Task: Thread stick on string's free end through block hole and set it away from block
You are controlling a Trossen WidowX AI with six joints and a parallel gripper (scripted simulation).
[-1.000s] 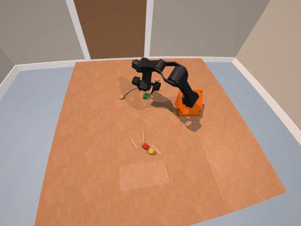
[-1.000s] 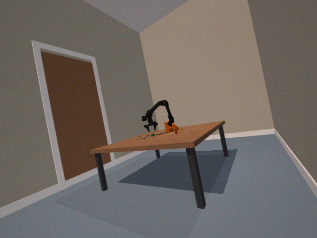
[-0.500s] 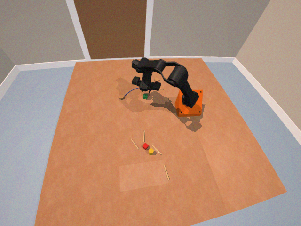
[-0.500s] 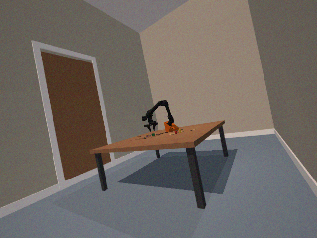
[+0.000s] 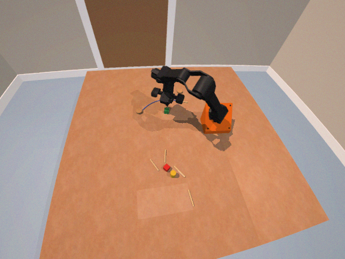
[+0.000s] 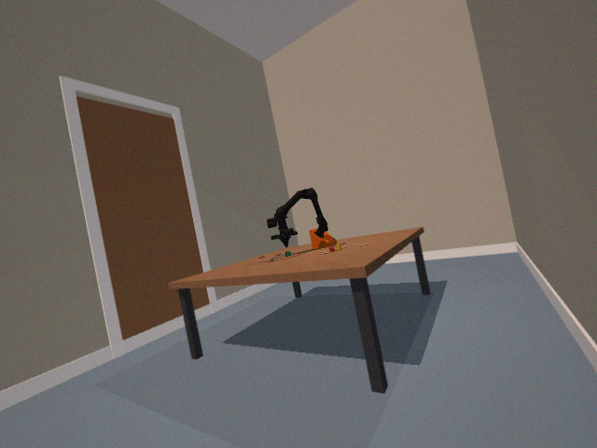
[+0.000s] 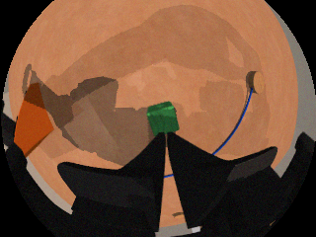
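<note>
The green block (image 5: 166, 110) (image 6: 287, 253) (image 7: 163, 119) stands on the table; its hole cannot be made out. The round button (image 5: 139, 111) (image 7: 257, 82) lies left of it in the top view. The blue string (image 5: 150, 104) (image 7: 241, 121) curves from the button behind my fingers. A thin stick (image 5: 185, 102) shows right of the gripper, where the string comes out; its other part is hidden behind the gripper. My gripper (image 5: 167, 105) (image 6: 286, 246) (image 7: 165, 137) is shut, with its tips close above the block, and nothing shows between them. Contact with the block cannot be told.
A second round disc (image 5: 179, 90) lies behind the gripper. A red cube (image 5: 166, 167) (image 6: 331, 249), a yellow cylinder (image 5: 173, 174) (image 6: 339, 246) and several loose sticks lie nearer the top camera. The orange arm base (image 5: 218, 129) (image 7: 33, 123) stands to the right in the top view.
</note>
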